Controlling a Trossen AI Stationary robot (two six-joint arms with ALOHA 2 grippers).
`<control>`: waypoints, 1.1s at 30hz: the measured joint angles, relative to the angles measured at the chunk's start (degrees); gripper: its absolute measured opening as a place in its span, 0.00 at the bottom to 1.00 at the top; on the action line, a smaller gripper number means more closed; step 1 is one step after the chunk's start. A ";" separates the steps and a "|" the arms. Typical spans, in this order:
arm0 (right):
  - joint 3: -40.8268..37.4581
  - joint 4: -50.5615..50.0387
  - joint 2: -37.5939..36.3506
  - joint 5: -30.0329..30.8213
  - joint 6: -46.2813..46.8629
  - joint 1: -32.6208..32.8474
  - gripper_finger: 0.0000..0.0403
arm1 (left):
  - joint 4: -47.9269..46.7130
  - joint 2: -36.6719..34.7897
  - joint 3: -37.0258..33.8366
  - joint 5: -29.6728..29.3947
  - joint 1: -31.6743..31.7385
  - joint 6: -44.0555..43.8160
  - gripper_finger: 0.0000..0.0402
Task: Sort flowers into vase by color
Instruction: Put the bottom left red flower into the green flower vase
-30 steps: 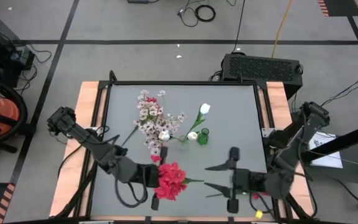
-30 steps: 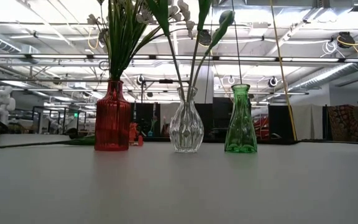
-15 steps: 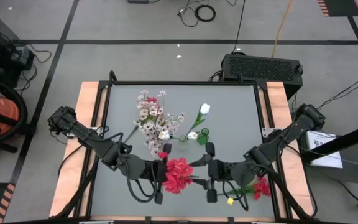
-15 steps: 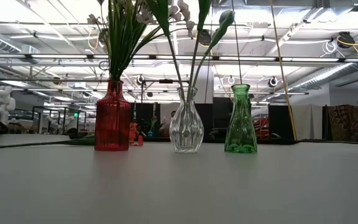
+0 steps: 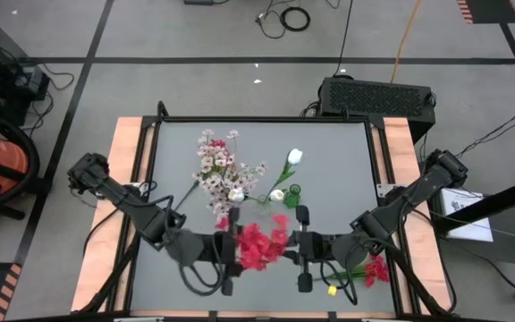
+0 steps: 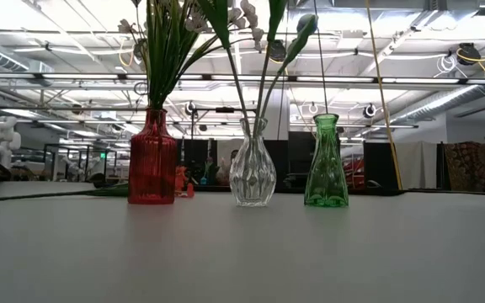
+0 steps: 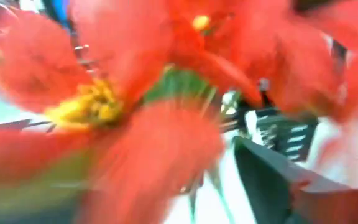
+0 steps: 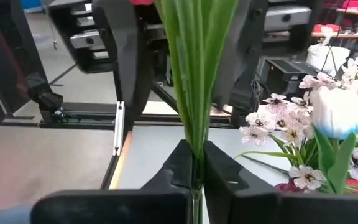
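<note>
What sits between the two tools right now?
The red flower sprig spans it: blooms by the left tool, green stem pinched in the shut right tool. The high view shows this.

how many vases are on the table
3, in a row across the low view: a red vase at left, a clear glass vase in the middle, and a green vase at right. Flower heads cover only the red one in the high view.
</note>
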 joint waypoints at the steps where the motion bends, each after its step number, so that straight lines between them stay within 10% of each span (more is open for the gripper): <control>1: 0.00 -0.45 -0.28 0.21 -0.15 0.61 0.01 | -0.94 -0.41 0.00 -2.10 -0.81 0.69 0.55; 7: 0.00 -9.53 -5.76 11.06 2.58 6.96 0.01 | -5.38 -4.35 0.02 -12.27 -6.27 0.06 0.81; 16: -16.03 -13.86 -18.72 35.27 15.08 14.37 0.00 | -19.26 -6.59 0.07 -22.48 -14.64 -10.95 0.85; 29: -48.58 52.05 -28.29 28.44 -8.83 -5.14 0.00 | -49.95 -0.56 0.02 -27.55 -19.32 -45.12 0.85; 33: -50.94 55.74 -27.62 26.63 -9.13 -9.45 0.00 | -52.59 1.44 0.02 -27.96 -20.47 -49.84 0.85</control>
